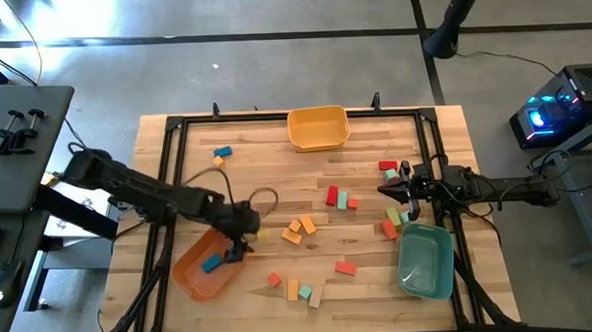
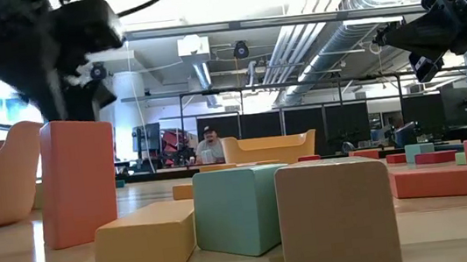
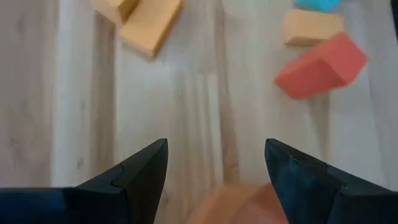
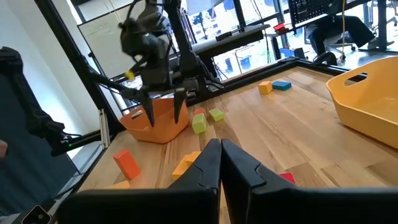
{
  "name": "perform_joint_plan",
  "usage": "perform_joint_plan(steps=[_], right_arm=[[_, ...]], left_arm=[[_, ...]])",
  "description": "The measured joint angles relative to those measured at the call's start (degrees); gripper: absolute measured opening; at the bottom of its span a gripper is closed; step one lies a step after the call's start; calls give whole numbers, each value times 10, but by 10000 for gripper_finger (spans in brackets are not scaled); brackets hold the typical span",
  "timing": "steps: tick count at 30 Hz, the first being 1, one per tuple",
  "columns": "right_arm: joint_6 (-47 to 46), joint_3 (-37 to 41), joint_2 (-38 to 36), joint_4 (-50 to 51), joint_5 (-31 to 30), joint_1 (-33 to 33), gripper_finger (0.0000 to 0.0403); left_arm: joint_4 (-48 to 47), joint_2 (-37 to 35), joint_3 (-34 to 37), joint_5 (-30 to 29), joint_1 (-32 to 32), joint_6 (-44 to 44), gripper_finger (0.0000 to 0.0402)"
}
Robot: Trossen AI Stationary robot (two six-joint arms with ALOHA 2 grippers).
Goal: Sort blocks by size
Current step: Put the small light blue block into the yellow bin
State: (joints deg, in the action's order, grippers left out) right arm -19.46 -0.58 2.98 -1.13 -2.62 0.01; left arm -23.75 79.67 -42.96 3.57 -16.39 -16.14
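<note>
Left claw (image 1: 241,244) hangs with fingers apart and empty over the orange bin's (image 1: 196,275) two o'clock rim; right claw (image 1: 389,187), pinched together, waits near three o'clock

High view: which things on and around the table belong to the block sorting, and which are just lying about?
Job:
- blocks scattered on the table
- orange bin, blue block inside
- yellow bin
- teal bin
- left gripper, open, at the orange bin's rim
- right gripper, shut, waiting

Lying about:
- black clamps on the side stand
- computer, lit blue
</note>
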Motion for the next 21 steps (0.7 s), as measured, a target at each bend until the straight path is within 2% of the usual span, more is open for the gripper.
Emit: perform_joint_plan(steps=[5,10,18,21], right_arm=[[0,0,0,0,0,0,1],[0,0,0,0,0,0,1],[0,0,0,0,0,0,1],[0,0,0,0,0,0,1]], left_arm=[[-86,42,6,-53,-31,-26,254],[-124,26,3,-114,-42,-70,254],[-111,-61,2,-212,-66,-98,254],[-121,-105,2,-221,-73,-106,254]])
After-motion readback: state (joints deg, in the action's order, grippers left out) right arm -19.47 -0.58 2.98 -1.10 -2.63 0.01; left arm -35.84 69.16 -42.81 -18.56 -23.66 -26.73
